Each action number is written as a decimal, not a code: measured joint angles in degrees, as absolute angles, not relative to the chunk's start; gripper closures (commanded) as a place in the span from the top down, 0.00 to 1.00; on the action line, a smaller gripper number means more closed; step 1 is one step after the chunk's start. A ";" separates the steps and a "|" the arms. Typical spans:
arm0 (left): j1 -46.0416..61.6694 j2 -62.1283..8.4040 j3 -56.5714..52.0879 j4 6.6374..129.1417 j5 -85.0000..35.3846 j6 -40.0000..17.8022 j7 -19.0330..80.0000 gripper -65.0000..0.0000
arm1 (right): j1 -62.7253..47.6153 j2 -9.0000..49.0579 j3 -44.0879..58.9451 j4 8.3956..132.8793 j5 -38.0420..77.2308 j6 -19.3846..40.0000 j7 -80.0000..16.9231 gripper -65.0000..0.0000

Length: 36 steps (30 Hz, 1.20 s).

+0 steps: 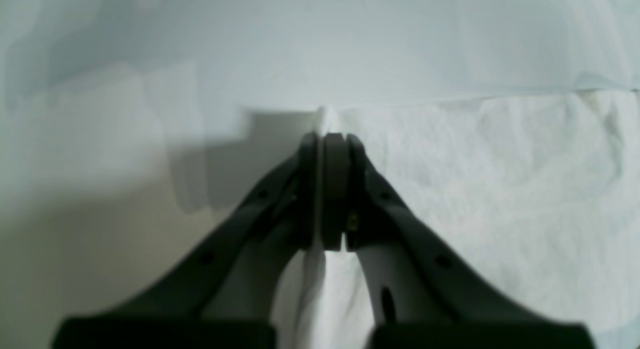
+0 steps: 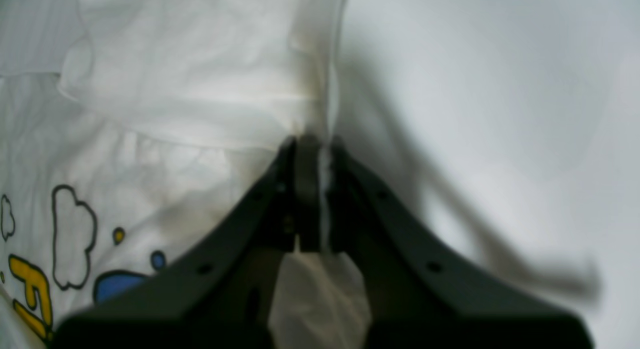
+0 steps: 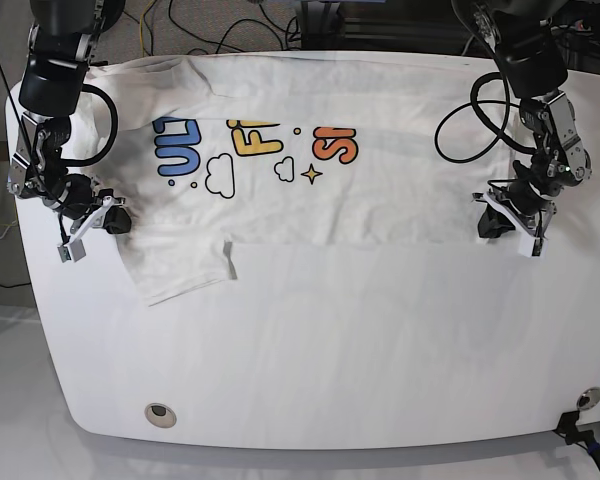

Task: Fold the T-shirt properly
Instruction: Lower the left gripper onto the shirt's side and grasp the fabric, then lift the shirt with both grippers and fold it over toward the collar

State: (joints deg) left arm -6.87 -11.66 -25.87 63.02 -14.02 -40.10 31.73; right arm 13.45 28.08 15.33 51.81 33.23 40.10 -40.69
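Pinched white cloth fills both wrist views: the black left gripper (image 1: 332,139) is pressed together on an edge of the large white printed cotton T-shirt (image 3: 310,205), and the black right gripper (image 2: 312,141) clamps its opposite edge. It lies print-up on the white rounded table (image 3: 330,350), long axis running across between the arms, its lettering partly folded under along the far edge.

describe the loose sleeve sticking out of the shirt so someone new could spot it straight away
Start at the white table, where the T-shirt lies spread across the far half. Follow its near edge toward the right pincer, at the base view's left. The sleeve is the plain white flap that juts toward the camera below the blue letters, the only part that hangs past the straight fold line.
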 measured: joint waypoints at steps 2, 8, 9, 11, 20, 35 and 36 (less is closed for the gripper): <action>-6.98 -11.66 -25.87 62.96 -14.00 -40.10 31.83 0.00 | 13.45 28.05 15.33 51.81 33.23 40.10 -40.69 0.00; -7.01 -11.68 -25.87 62.98 -14.06 -40.12 31.88 0.00 | 13.47 27.92 15.40 51.81 33.23 40.10 -40.69 0.00; -7.01 -11.70 -25.87 62.98 -14.09 -40.12 31.88 0.00 | 13.50 27.94 15.40 51.81 33.26 40.10 -40.69 0.00; -6.98 -11.81 -25.87 62.96 -15.25 -40.10 32.27 0.00 | 14.02 27.92 15.40 51.81 33.26 40.10 -40.73 0.00; -3.75 -12.29 -25.74 71.16 -17.93 -39.66 36.62 0.00 | 16.23 28.93 15.27 51.66 31.73 39.92 -43.24 0.00; 3.11 -12.29 -25.74 92.77 -18.96 -39.94 45.56 0.00 | 9.89 27.09 21.23 71.00 32.03 39.99 -55.37 0.00; 4.25 -12.29 -25.74 93.84 -18.90 -39.92 45.52 0.00 | 8.78 26.96 22.55 72.23 31.38 39.92 -57.23 0.00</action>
State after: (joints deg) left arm 4.25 -12.29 -25.74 93.84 -18.90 -39.92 45.52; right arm 8.78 26.96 22.55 72.23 31.38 39.92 -57.23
